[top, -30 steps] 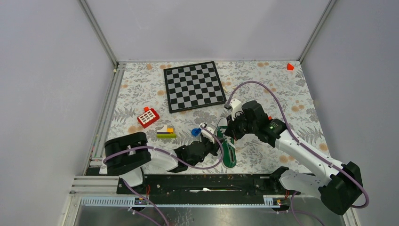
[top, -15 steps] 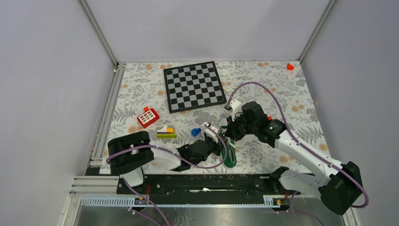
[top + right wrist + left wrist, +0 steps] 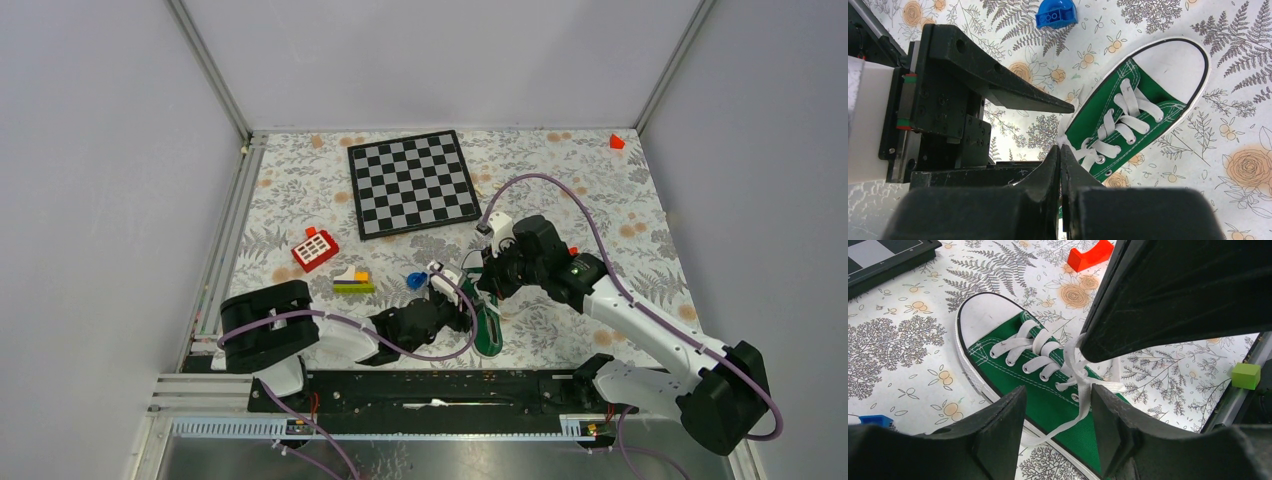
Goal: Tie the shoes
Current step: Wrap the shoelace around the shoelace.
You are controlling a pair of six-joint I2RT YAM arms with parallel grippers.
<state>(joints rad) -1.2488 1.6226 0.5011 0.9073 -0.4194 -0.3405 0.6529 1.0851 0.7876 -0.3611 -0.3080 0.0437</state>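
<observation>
Although the green sneaker [image 3: 1048, 390] stands upright on its sole on the table [image 3: 600, 200], near the front edge and between the two arms, its white laces [image 3: 1033, 347] are only threaded through the eyelets, with no knot or bow to be seen. One lace [image 3: 1074, 357] rises from the upper eyelets to the tip of the right tool [image 3: 1060, 150], whose jaws are pressed together and appear to pinch it there. A free strand [image 3: 1079, 407] trails down off the side of the shoe and runs through the gap of the left tool [image 3: 1058, 415], whose jaws stand apart and grip nothing.

Farther out lie a blue block [image 3: 1056, 13], a red piece [image 3: 1090, 254], a green cube [image 3: 1246, 375] and, well beyond, a chessboard [image 3: 412, 183].

My judgement is that the tying is at an early stage, and several things could spoil it. The pinch on the thin lace is right at the fingertips, so a sideways tug may let it slip free. Nothing holds the shoe down, so a hard pull could drag or tip it. The left tool could close beside the loose strand instead of on it. The two tools are also very close together, so a careless crossing move risks a knock.
</observation>
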